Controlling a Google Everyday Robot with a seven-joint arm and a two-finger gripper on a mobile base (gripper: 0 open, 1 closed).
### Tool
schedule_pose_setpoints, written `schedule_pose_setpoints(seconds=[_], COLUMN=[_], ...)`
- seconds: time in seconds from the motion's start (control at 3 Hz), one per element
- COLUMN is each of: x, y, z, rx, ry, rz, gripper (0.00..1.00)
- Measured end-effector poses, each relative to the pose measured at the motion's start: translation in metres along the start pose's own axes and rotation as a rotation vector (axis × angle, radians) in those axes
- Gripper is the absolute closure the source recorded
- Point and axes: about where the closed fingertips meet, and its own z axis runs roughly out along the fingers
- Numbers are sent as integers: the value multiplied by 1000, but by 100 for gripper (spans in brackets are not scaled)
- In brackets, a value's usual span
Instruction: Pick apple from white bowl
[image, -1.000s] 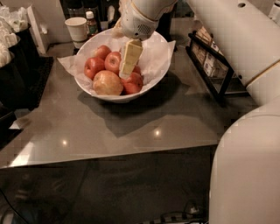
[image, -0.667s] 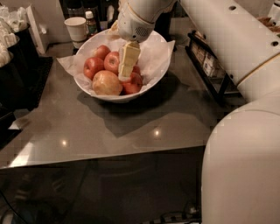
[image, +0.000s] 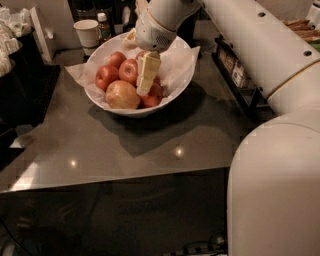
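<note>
The white bowl (image: 178, 88), lined with crinkled white paper, sits at the back of the grey table (image: 150, 145). It holds several glossy red apples: one at the left (image: 106, 76), one beside it (image: 129, 71), one behind (image: 117, 57), and some low at the right (image: 154, 95). A larger yellowish-tan apple (image: 121, 95) lies at the front. My gripper (image: 146, 80) reaches down into the middle of the bowl, right next to the red apples at the centre and right, and hides part of them.
A small white paper cup (image: 87, 32) and a bottle (image: 102, 25) stand behind the bowl. A black rack (image: 235, 70) stands at the table's right edge. Dark objects stand along the left edge. My white arm fills the right foreground.
The gripper has sunk slightly among the apples in the bowl. The near part of my arm has come further into view at the right. The apples have not moved.
</note>
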Motion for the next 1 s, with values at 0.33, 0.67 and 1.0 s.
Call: schedule_pose_setpoints(seconds=[0.33, 0.67, 1.0], x=[2, 3, 2], y=[1, 2, -1], z=[6, 12, 17], rx=[-7, -20, -30], ry=[-16, -27, -31], rz=[5, 12, 7], gripper=[11, 12, 20])
